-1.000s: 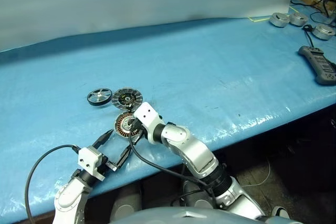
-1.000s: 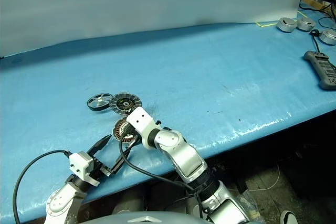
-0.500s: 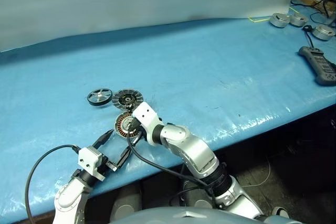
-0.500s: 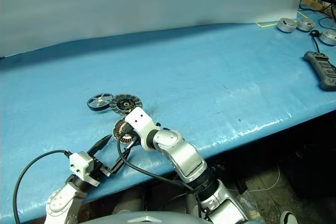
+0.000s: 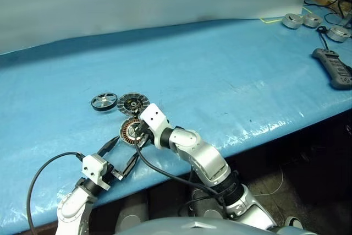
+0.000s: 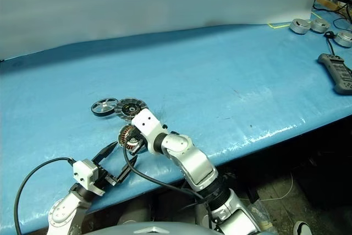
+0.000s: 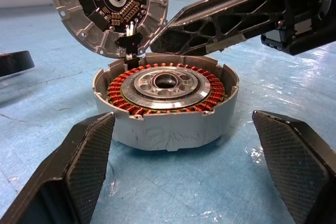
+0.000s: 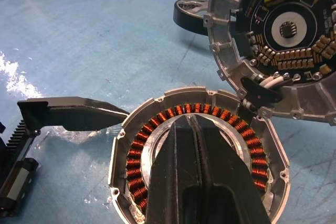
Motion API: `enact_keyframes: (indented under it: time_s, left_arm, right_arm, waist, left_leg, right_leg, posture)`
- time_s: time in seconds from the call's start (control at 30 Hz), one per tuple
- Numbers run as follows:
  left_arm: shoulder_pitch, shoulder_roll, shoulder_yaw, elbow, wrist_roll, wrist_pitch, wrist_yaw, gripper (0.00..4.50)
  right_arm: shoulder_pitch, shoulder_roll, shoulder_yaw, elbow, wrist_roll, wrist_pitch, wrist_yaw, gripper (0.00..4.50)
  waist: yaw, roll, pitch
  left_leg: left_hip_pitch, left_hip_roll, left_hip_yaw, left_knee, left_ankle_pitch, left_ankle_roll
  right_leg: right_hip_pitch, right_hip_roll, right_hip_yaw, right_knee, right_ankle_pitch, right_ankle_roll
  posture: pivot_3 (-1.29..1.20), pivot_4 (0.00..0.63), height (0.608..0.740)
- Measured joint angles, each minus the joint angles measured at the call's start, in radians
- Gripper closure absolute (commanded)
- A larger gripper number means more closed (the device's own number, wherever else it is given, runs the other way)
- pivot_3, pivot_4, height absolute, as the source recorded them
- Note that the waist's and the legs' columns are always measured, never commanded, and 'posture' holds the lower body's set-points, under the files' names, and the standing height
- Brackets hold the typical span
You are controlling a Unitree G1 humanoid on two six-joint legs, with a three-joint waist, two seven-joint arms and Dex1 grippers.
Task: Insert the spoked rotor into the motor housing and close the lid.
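The motor housing [image 5: 131,130], a round silver cup with copper windings, sits on the blue table near its front edge. My right gripper [image 8: 190,119] is shut, and its fingertips hang over the housing's [image 8: 157,129] silver centre with nothing held. The lid [image 5: 134,103] rests tilted at the housing's far rim with its inner face showing, joined to it by a short wire [image 8: 260,90]. The spoked rotor [image 5: 104,101] lies flat just left of the lid. My left gripper [image 5: 121,152] is open at the table's front, its fingers [image 7: 79,166] on either side of the housing [image 7: 165,103] without touching it.
Silver pucks [image 5: 301,20] and cables lie at the far right corner, with a black hand-held controller [image 5: 333,67] in front of them. The table's front edge [image 5: 264,133] runs close in front of both grippers. A black cable [image 5: 44,171] loops off my left wrist.
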Motion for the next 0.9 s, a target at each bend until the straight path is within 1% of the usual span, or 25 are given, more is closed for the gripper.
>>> enact_keyframes:
  time_s: [0.4, 0.6, 0.8, 0.9]
  left_arm:
    - [0.001, -0.001, 0.000, 0.000, -0.004, 0.000, 0.000, 0.00]
    - [0.006, -0.001, 0.000, 0.000, -0.004, 0.000, 0.000, 0.00]
    - [0.006, -0.001, 0.001, 0.000, -0.007, 0.000, -0.001, 0.00]
    - [0.005, 0.000, 0.002, 0.000, -0.009, 0.000, -0.001, 0.00]
  right_arm:
    - [-0.003, 0.019, -0.006, 0.040, -0.010, -0.013, -0.040, 4.47]
    - [-0.023, 0.028, -0.004, 0.024, -0.009, 0.063, -0.061, 4.47]
    - [-0.028, 0.004, 0.037, -0.023, -0.011, 0.138, -0.039, 4.47]
    - [-0.033, -0.001, 0.038, -0.032, -0.010, 0.157, -0.035, 4.47]
  waist:
    - [0.000, 0.000, -0.001]
    - [0.001, 0.000, -0.002]
    - [0.001, 0.002, -0.005]
    - [0.001, 0.002, -0.007]
  left_leg:
    - [0.000, 0.000, 0.000, 0.000, 0.000, 0.000]
    - [0.000, 0.000, 0.000, 0.002, 0.000, 0.000]
    - [0.000, 0.000, 0.000, 0.002, 0.000, 0.000]
    - [0.000, 0.000, 0.000, 0.002, 0.000, 0.000]
  right_leg:
    - [0.000, 0.000, 0.000, 0.000, 0.000, 0.000]
    - [0.001, 0.000, 0.000, 0.000, 0.000, 0.000]
    - [0.001, 0.000, 0.000, 0.000, 0.000, 0.000]
    - [0.001, 0.000, 0.000, 0.000, 0.000, 0.000]
  posture:
    - [0.00, 0.150, 0.740]
    - [0.00, 0.150, 0.740]
    - [0.00, 0.150, 0.740]
    - [0.00, 0.150, 0.740]
